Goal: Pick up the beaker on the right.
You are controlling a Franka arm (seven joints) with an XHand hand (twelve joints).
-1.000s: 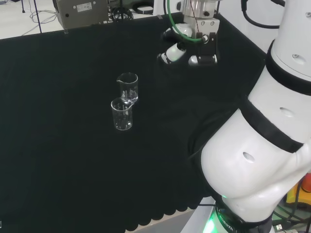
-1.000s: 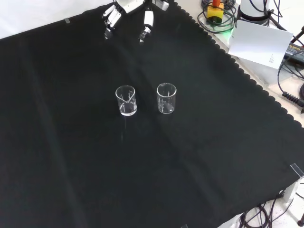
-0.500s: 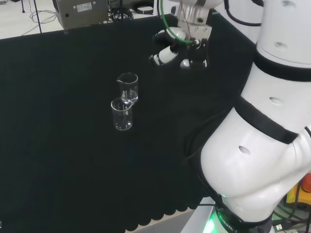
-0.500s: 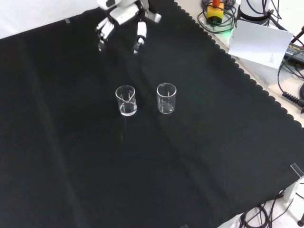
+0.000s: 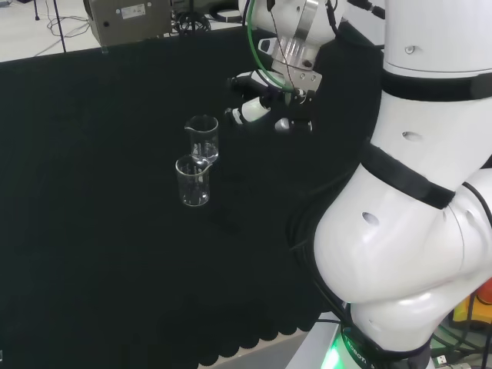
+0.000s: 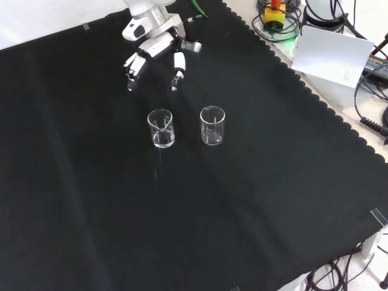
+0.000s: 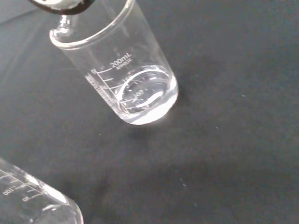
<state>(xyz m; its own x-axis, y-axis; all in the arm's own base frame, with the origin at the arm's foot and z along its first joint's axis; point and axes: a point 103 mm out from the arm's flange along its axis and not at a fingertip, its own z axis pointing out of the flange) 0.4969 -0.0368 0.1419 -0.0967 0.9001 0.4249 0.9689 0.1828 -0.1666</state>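
Two clear glass beakers stand upright on the black cloth. In the front view they are side by side, the left beaker [image 6: 161,128] and the right beaker [image 6: 213,125]. In the head view the right one is the nearer beaker [image 5: 192,181] and the other stands just behind it [image 5: 202,137]. The hand [image 6: 155,50] hovers beyond them, closer to the left beaker, its fingers spread and holding nothing. In the head view the hand [image 5: 265,106] is to the right of the beakers. The wrist view has one beaker [image 7: 126,74] close up and the lower part of another [image 7: 28,200].
The arm's white links [image 5: 415,192] rise at the right of the head view. A white card [image 6: 333,57], cables and a yellow button box [image 6: 274,12] lie past the cloth's scalloped edge [image 6: 303,85]. A grey case [image 5: 127,19] sits behind the bench.
The hand has come down towards the beakers, lower in the front view and leftwards in the head view. Both beakers have stayed put.
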